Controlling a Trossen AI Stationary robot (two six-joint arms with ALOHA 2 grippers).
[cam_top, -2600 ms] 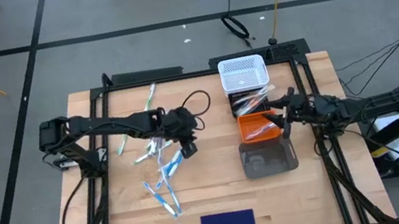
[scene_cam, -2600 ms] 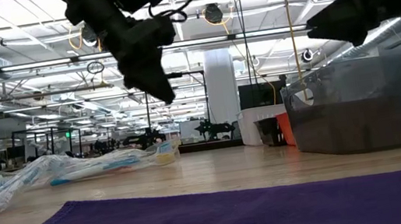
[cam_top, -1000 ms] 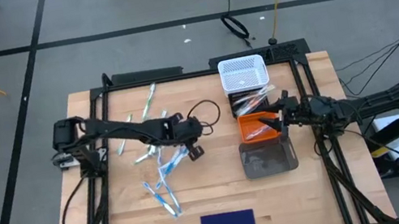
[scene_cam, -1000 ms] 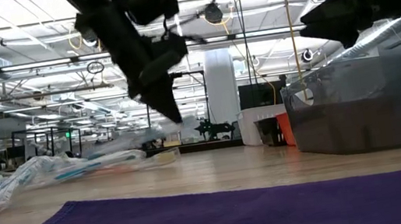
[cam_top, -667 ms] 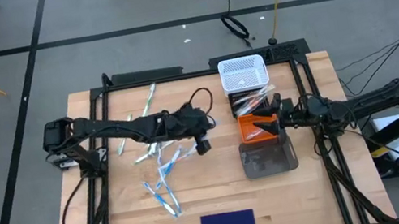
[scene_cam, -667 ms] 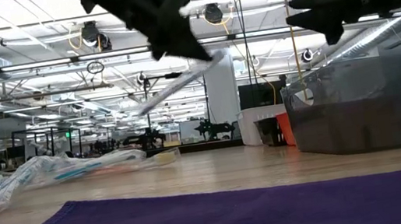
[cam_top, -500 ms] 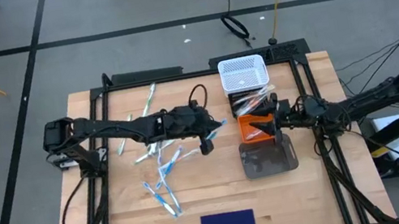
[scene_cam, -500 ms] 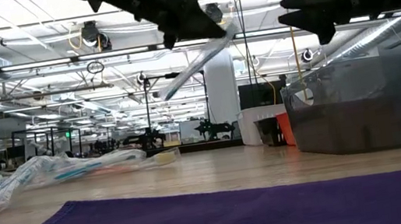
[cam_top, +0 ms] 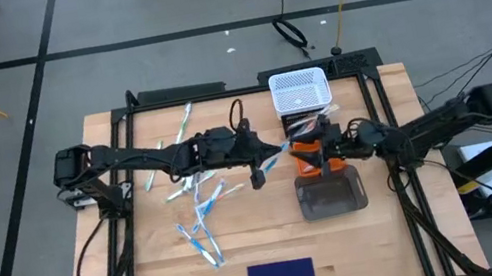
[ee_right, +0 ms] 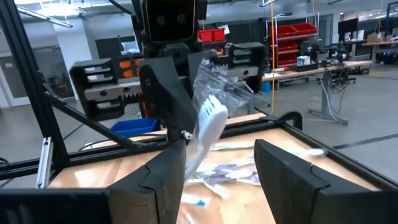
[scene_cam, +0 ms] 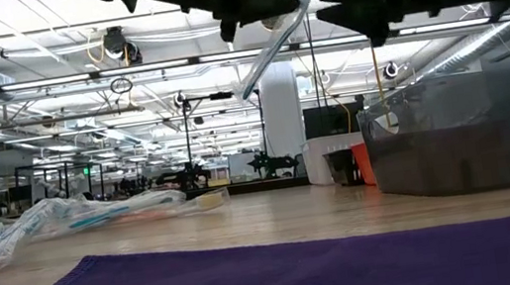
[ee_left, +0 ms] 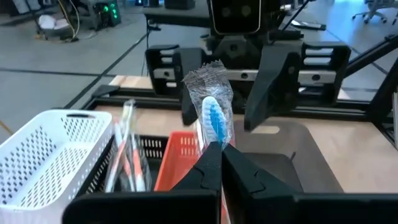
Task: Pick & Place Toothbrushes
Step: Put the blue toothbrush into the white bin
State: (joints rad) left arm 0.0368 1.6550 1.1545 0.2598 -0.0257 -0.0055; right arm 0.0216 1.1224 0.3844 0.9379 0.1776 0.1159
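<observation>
The left tool (cam_top: pixel 257 171) is pinched shut on one blue-headed toothbrush in a shiny clear wrapper (cam_top: pixel 273 160), holding it up off the pale wooden counter (cam_top: pixel 263 236), just short of the row of bins. In the left wrist view the two dark fingers meet just below the brush head and the handle hangs down past them. The right tool (cam_top: pixel 328 152) faces it from the opposite side with its fingers spread apart — the right wrist view shows the wrapped brush (ee_right: pixel 208 121) standing between and a little beyond those open fingers, not yet touched.

The relation that counts is this: the brush is held between the left tool and the right one, head end up, so the right tool is the nearer taker and looks set for a hand-over. To my eye its fingers need to straddle the head end before closing — the slick wrapper could slip if caught at the edge.

Below them sit the orange bin (cam_top: pixel 312 157), the grey translucent bin (cam_top: pixel 331 196) and the white mesh basket (cam_top: pixel 299 89). The other wrapped toothbrushes (cam_top: pixel 199 207) lie scattered on the counter on the left arm's side, well apart from the bins.
</observation>
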